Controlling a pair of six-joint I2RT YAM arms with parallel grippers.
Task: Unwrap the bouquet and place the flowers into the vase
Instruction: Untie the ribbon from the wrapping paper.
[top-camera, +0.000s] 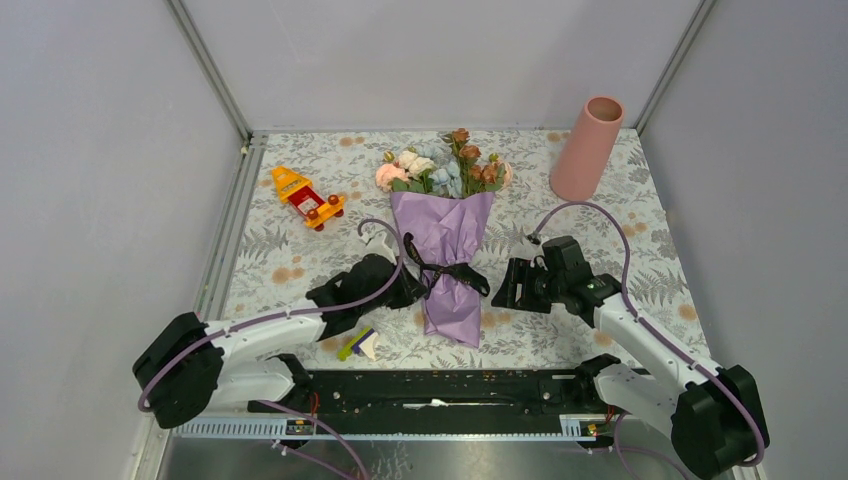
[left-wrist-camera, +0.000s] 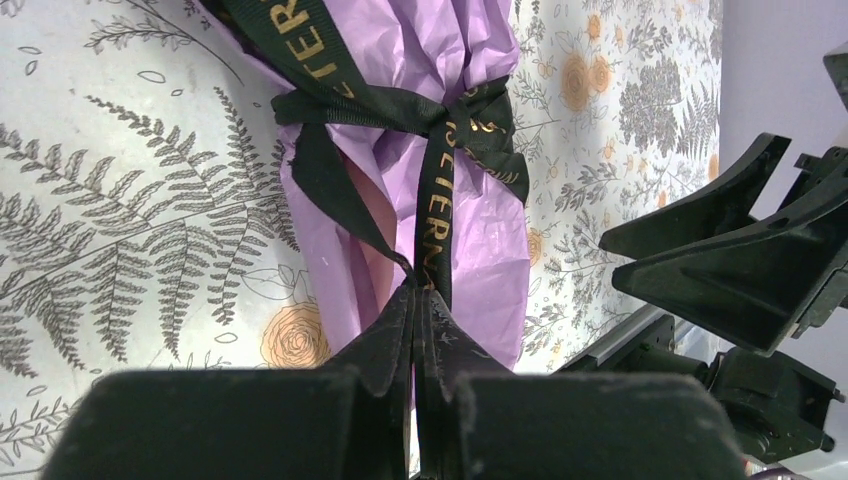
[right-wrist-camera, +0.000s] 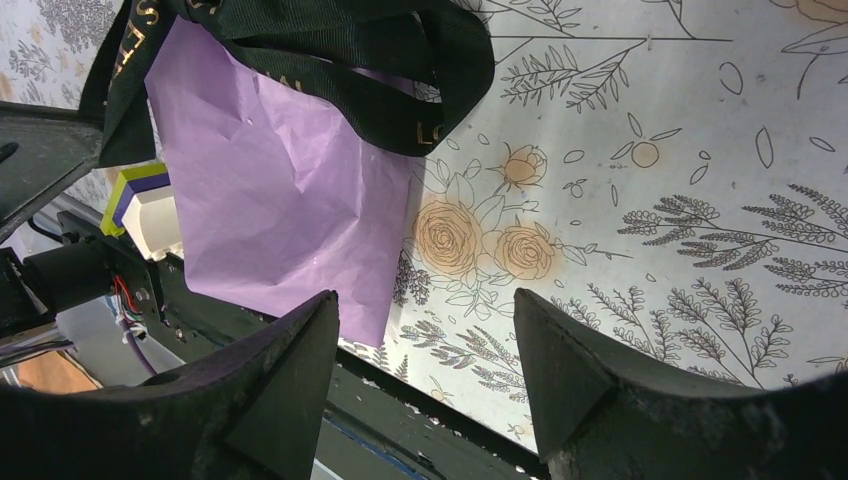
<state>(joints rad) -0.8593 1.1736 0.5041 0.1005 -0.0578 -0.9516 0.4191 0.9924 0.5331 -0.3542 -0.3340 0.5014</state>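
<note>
Two arms of mine reach in from the near edge over a tablecloth (top-camera: 620, 210) printed with grey ferns and orange roses, which covers the whole work surface.

(a) Bouquet (top-camera: 450, 250): lies flat at the centre of the cloth, between my two grippers, blooms toward the far wall and the narrow wrapped end toward me. The crinkled paper shows its purple side upward.

(b) Vase (top-camera: 587, 150): a plain salmon-pink cylinder standing upright at the far right corner, mouth open, apart from the bouquet and to the right of the blooms.

(c) Flowers (top-camera: 440, 170): peach, cream, pale blue and rust heads with green leaves, fanned out of the wide end of the paper.

(d) Right gripper (right-wrist-camera: 422, 300): hangs low over bare cloth just right of the bouquet's narrow end, its fingers spread wide with nothing between them.

(e) Left gripper (left-wrist-camera: 415, 295): sits just left of the wrapped waist. Its fingers are pressed together on a loose tail of the ribbon.

(f) Ribbon (left-wrist-camera: 400, 110): black with gold lettering, knotted in a bow around the waist of the paper; one loop drapes toward my right gripper.

(g) Toy (top-camera: 308, 197): yellow and red, on the cloth at far left, well apart from the bouquet.

(h) Block (top-camera: 360, 344): small, purple, green and white, near the bouquet's narrow end beside my left arm.
</note>
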